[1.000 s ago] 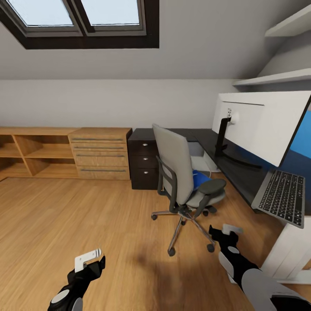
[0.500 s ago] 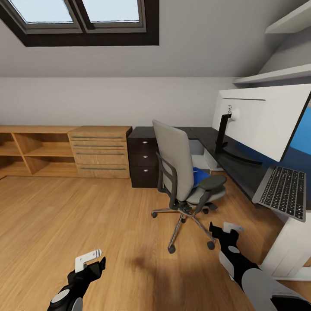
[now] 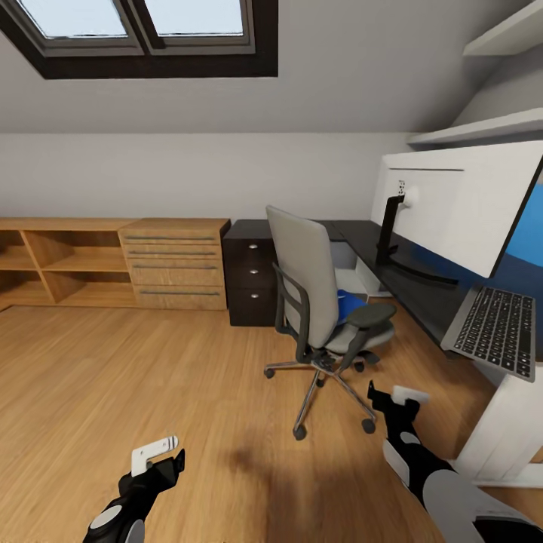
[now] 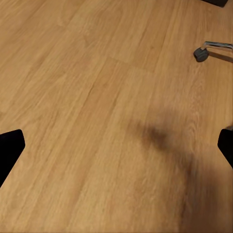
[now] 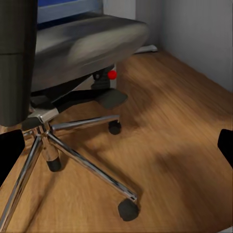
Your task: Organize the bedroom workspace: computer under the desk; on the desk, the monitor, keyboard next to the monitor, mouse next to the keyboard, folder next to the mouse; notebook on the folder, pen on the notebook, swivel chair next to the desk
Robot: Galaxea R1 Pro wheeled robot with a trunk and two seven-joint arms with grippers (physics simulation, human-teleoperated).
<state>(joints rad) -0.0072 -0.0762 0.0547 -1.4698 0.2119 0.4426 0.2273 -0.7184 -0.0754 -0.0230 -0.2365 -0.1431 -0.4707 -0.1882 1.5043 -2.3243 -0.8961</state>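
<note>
The folder [image 3: 348, 306] shows as a patch of bright blue on the seat of the swivel chair [image 3: 317, 302], right of centre in the head view, half hidden behind the chair's tall grey back and its black armrest. The chair stands on the wood floor [image 3: 151, 392] with its back turned toward the camera, near the desk [image 3: 422, 298] but apart from it. In the right wrist view the chair's seat underside, chrome star base and castors [image 5: 127, 208] fill the left and middle of the frame, with a strip of blue above the seat at the top edge.

The desk runs along the right side of the head view, matt black on white legs. On it stands the monitor [image 3: 460, 204], its white back facing the camera, on a thin black stand. The keyboard [image 3: 498, 332] lies at the right edge of the frame on the near end of the desk, below the monitor.

At frame centre, behind the chair, a black drawer unit [image 3: 249, 275] sits against the wall, with light-wood shelf units [image 3: 113, 264] to its left. A skylight [image 3: 143, 34] occupies the upper left.

The left gripper [image 3: 154, 452] hangs over bare floor at the lower left, its jaws apart, as the left wrist view shows with a dark fingertip at each side edge. The right gripper [image 3: 403, 398] is at the lower right, just right of the chair's base, jaws likewise apart.
</note>
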